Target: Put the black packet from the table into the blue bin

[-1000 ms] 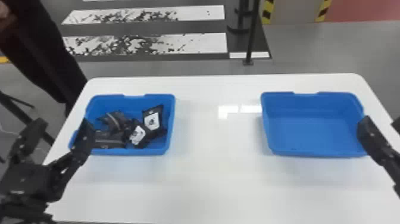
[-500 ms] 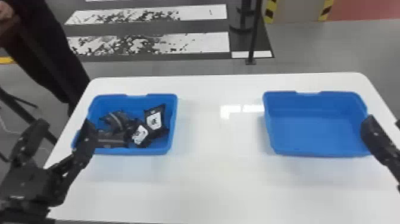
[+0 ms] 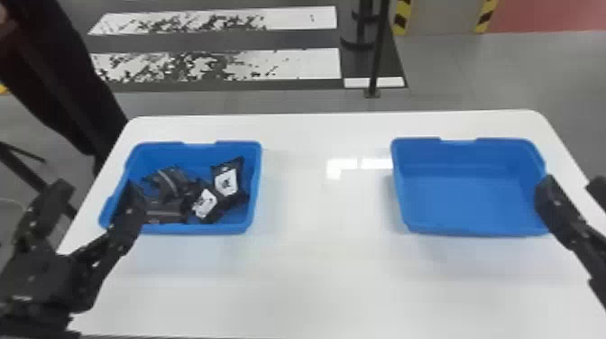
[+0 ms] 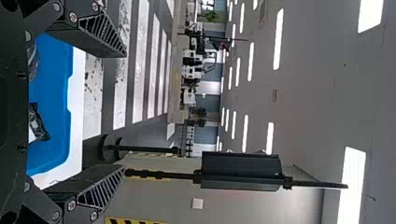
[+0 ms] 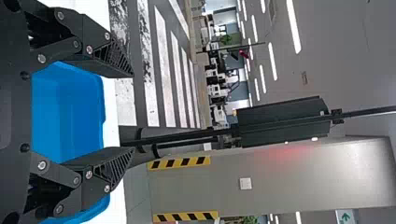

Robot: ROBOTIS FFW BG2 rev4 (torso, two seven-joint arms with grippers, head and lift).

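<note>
"Item one: the black packets?"
"Several, lying together in the left-hand blue bin point(image 3: 189, 228). Which one the task means, I cannot tell."
"Particulars?"
"One packet with a white label point(image 3: 227, 181), tilted, near the bin's right wall. A second labelled packet point(image 3: 206, 203), just beside it, nearer the front. Two darker packets, banded in grey: one point(image 3: 170, 182) toward the middle, one point(image 3: 166, 213) toward the front wall. The left wrist view shows part of the group too, within blue walls."
"Item two: the other container?"
"A second blue bin point(image 3: 473, 233), same colour, well apart on the right, its inner floor and back wall in sight."
"Item three: the support?"
"One white desk point(image 3: 324, 275), rounded at the far corners, bearing both bins. Glare lies between them."
"Item four: grippers?"
"A pair, black. Left gripper point(image 3: 98, 187), at the left bin's near left corner in the head view; released, fingers spread wide. Right gripper point(image 3: 570, 185), at the right bin's right edge in that view; likewise released, fingers parted."
"Surroundings?"
"Beyond the desk, a grey floor point(image 3: 451, 76) with white stripes point(image 3: 216, 65), speckled black. A black post point(image 3: 378, 54) on a small foot. Behind it, yellow-and-black striped edging point(image 3: 486, 17)."
</note>
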